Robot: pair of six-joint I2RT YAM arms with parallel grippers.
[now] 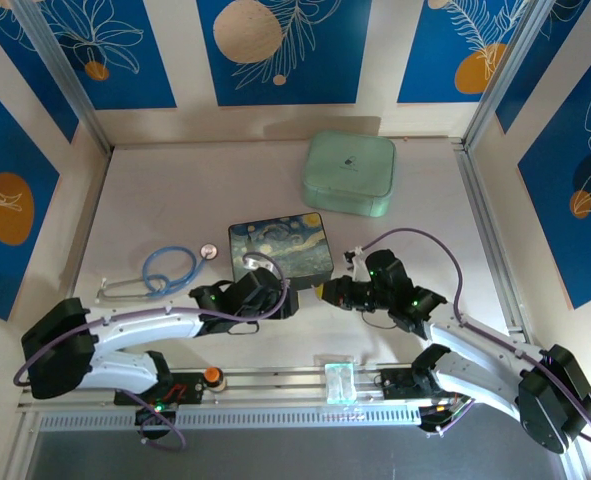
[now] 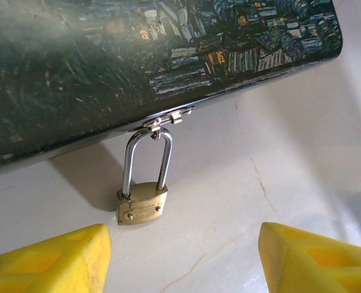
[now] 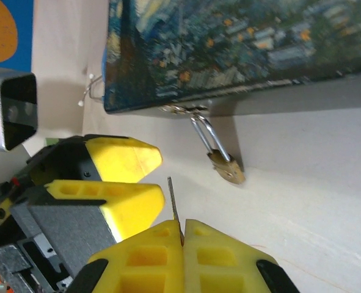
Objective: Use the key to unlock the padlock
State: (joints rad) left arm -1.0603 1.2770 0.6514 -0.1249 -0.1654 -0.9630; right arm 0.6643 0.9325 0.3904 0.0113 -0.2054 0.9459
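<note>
Top external view: on the pale table (image 1: 175, 190), the starry-night tin (image 1: 280, 248) lies at mid-frame. In the left wrist view, the left gripper (image 2: 183, 259) stands wide open along the bottom edge and holds nothing. Its yellow fingers are still short of the padlock (image 2: 142, 206), touching neither side of it. The padlock sits at centre frame, its shackle looped through the tin's clasp and its brass body on the table. In the right wrist view, the right gripper (image 3: 182, 229) at bottom centre is pinched closed on the key (image 3: 171, 198). The thin blade points up the frame, apart from the lock at centre right. The step in hand looks to be the approach. Next, the left gripper likely needs to steady the lock so the blade can be lined up with the keyway, which cannot be made out here.
</note>
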